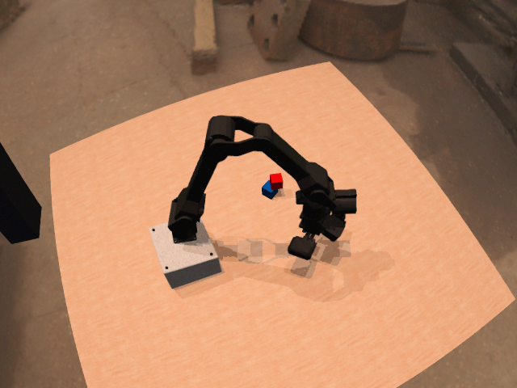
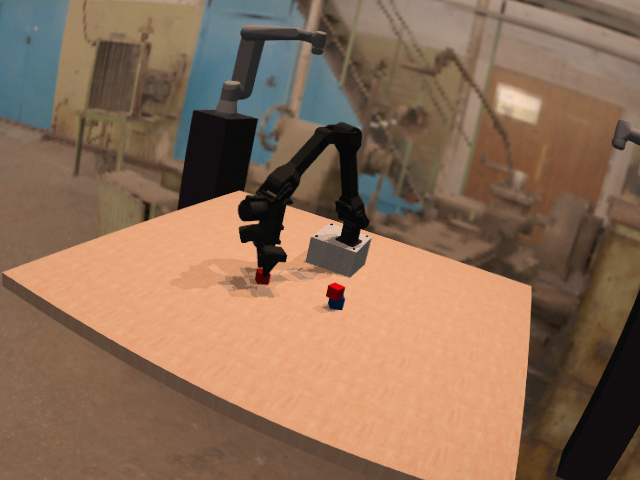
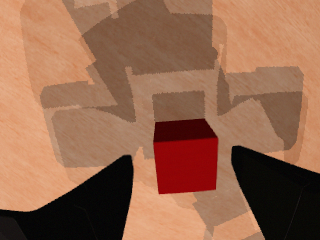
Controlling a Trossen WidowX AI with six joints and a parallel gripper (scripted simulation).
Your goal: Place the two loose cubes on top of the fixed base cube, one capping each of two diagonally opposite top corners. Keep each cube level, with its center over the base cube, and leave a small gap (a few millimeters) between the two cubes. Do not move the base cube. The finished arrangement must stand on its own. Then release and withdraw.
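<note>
The blue base cube (image 1: 268, 190) (image 2: 337, 302) stands on the table. One red cube (image 1: 275, 180) (image 2: 335, 290) rests on top of it, offset so that part of the blue top shows in the top view. The other red cube (image 2: 261, 277) (image 3: 186, 166) sits on the table apart from them, hidden behind the gripper in the top view. My gripper (image 1: 317, 238) (image 2: 266, 271) (image 3: 182, 159) is open and points down at this loose cube. In the wrist view the cube appears between the two fingertips, with a gap on each side and no visible contact.
The arm's grey mounting block (image 1: 191, 250) (image 2: 330, 255) stands on the wooden table (image 1: 292, 334) (image 2: 413, 372), and the arm arches up from it. The stacked cubes are beside the arm's span. Dark pedestals (image 1: 18, 208) (image 2: 217, 155) stand beyond the table edges.
</note>
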